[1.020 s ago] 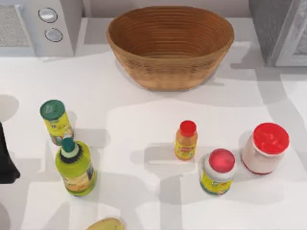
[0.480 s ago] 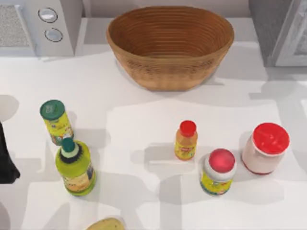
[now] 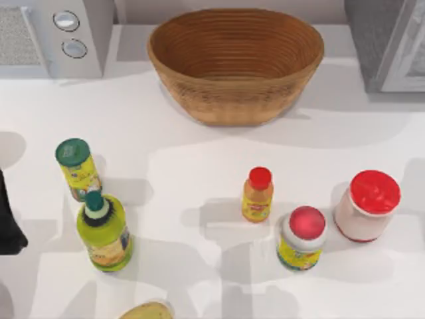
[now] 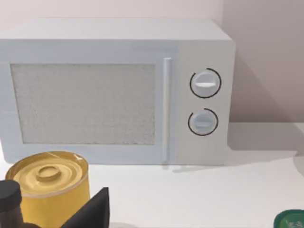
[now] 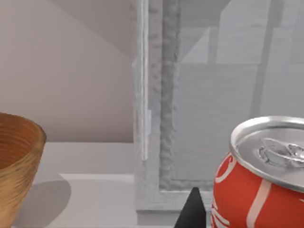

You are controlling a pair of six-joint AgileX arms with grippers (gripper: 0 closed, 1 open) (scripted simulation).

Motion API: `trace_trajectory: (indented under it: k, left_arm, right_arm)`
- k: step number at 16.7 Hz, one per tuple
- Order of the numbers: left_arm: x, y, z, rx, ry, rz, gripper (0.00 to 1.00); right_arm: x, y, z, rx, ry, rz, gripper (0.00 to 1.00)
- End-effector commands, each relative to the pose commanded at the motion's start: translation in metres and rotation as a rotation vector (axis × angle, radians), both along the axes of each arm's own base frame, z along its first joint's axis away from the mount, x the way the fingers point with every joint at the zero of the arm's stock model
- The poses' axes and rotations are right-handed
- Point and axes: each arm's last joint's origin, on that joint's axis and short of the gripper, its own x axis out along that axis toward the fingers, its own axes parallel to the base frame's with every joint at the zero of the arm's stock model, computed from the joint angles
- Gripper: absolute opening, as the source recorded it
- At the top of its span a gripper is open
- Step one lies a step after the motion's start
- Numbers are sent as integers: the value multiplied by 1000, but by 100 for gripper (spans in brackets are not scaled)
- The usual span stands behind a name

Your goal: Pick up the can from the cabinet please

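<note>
The white table [image 3: 199, 159] carries everything, and the cabinet [image 3: 388, 43] stands at its far right corner, grey with a pale white-framed door panel; in the right wrist view the cabinet [image 5: 199, 104] rises straight ahead of the right gripper, behind the can. The microwave [image 3: 56, 36] with 2 round knobs sits at the far left corner, and in the left wrist view the microwave [image 4: 114, 90] faces the left arm's camera square on. Between them at the back is the woven basket [image 3: 236, 63], whose rim also edges into the right wrist view [image 5: 19, 161]. The can [image 5: 259, 175], red with white stripes and a silver top, sits right up against the right wrist camera, upright, its long axis vertical and its pull-tab lid facing up, with a dark finger tip [image 5: 192, 211] of the right gripper just beside it; whether those fingers are wide, narrow or closed on the can cannot be told. The left arm [image 3: 10, 219] is parked at the table's left edge, a dark part of its gripper [image 4: 90, 211] showing beside a yellow tin [image 4: 50, 187]; its finger spread cannot be told either. Nearer the front stand a red-lidded white jar [image 3: 367, 206], a green bottle [image 3: 104, 232], a red-capped yellow jar [image 3: 302, 237], a green-lidded container [image 3: 78, 167] and 1 small orange bottle [image 3: 257, 194].
</note>
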Motion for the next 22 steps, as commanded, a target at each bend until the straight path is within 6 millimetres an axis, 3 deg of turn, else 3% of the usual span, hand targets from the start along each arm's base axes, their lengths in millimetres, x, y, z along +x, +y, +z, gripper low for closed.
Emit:
trace_trajectory:
  k: [4,8,15,19,22]
  left_arm:
    - [0,0,0,0,0,0,100]
    - [0,0,0,0,0,0,100]
    - [0,0,0,0,0,0,100]
    - [0,0,0,0,0,0,100]
    - [0,0,0,0,0,0,100]
  right_arm:
    - [-10,-5,-75,6,-30,2,0]
    - [-11,-7,-108,8,-71,3,0]
    - [-10,-7,-110,10,-67,10,0]
    - [-3,-8,-94,10,-98,67,0]
    - [14,-10,-76,7,-117,145,0]
